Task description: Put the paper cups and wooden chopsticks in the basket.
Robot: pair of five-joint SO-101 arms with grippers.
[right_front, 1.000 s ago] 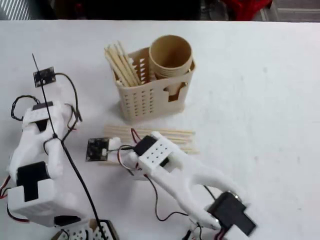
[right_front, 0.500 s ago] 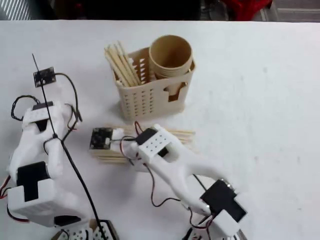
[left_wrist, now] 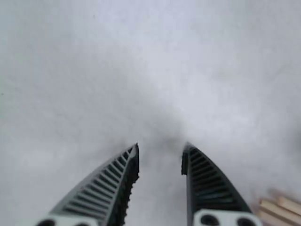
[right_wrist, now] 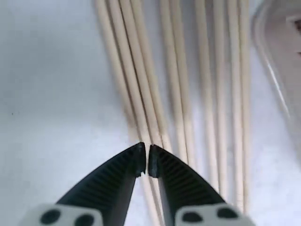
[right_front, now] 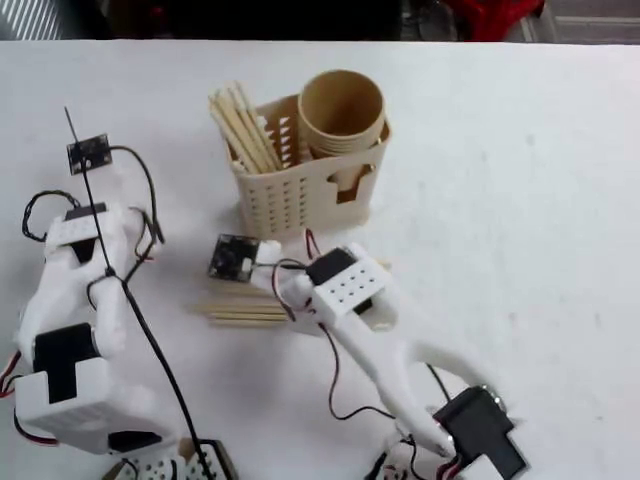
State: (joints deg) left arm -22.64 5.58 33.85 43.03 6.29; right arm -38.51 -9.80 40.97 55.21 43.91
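A cream slotted basket (right_front: 300, 195) stands mid-table with stacked paper cups (right_front: 342, 108) in one compartment and a bundle of wooden chopsticks (right_front: 243, 130) leaning in the other. Several loose chopsticks (right_front: 240, 312) lie on the table in front of it, partly under the right arm (right_front: 345, 290). In the right wrist view my right gripper (right_wrist: 145, 160) hovers just above those chopsticks (right_wrist: 174, 84), its tips almost touching and nothing visibly held. My left gripper (left_wrist: 160, 148) is open over bare table, with chopstick ends (left_wrist: 277, 207) at the picture's corner.
The left arm (right_front: 75, 290) rests at the table's left side with loose black cables (right_front: 150, 340) trailing toward the front edge. The basket's wall (right_wrist: 282, 70) lies close beside the right gripper. White tabletop (right_front: 520, 200) stretches to the right of the basket.
The right arm has swung to the right and closer to the basket, over the loose chopsticks. The left arm has stayed still.
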